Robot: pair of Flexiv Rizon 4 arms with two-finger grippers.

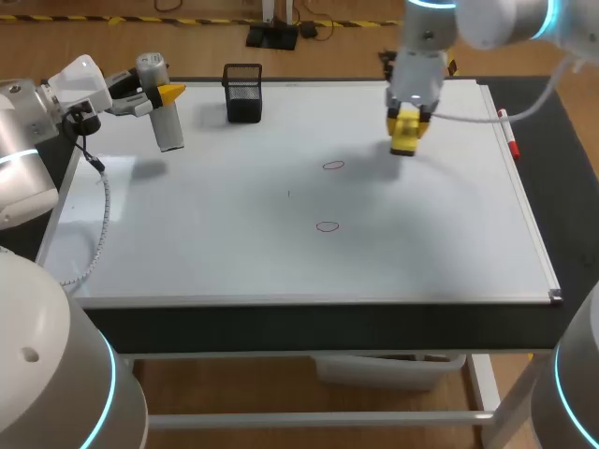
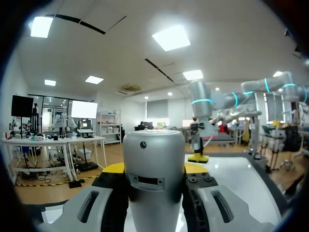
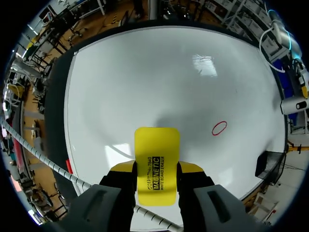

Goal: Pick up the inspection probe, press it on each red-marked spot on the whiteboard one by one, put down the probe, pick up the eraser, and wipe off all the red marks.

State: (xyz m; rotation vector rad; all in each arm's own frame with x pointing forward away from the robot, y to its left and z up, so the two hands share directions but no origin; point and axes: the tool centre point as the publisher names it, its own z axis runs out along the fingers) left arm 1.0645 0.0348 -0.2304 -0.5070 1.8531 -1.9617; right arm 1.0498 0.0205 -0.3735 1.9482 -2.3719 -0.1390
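Grips the yellow eraser [image 3: 156,145] from both sides in the right gripper [image 3: 156,170], pad face turned toward the whiteboard [image 1: 234,262], hanging over the board's far right part and, by the shadow beneath, apparently not yet touching it. Shows two targets to wipe: the first red ring [image 1: 333,166] near the eraser on its left, and the second red ring [image 1: 327,225] further toward the front edge, apart from the first. Points, as a judgement, to the wiping step. Lower flat so the whole pad meets the surface, sweep fully across the first red ring with overlapping passes, then carry on to the second, holding pressure even so no arc of red is left behind. Holds the inspection probe [image 1: 167,131] upright at the far left, clasped on two sides by the left gripper [image 1: 161,94], seemingly raised over the board's far left part and not set down, well clear of both rings. Leaves broad bare board around the rings, enough for long strokes either way. Mind the black mesh pot [image 1: 243,92] at the far edge and the red marker [image 1: 510,142] lying along the right frame. Stop sweeps short of that raised frame.
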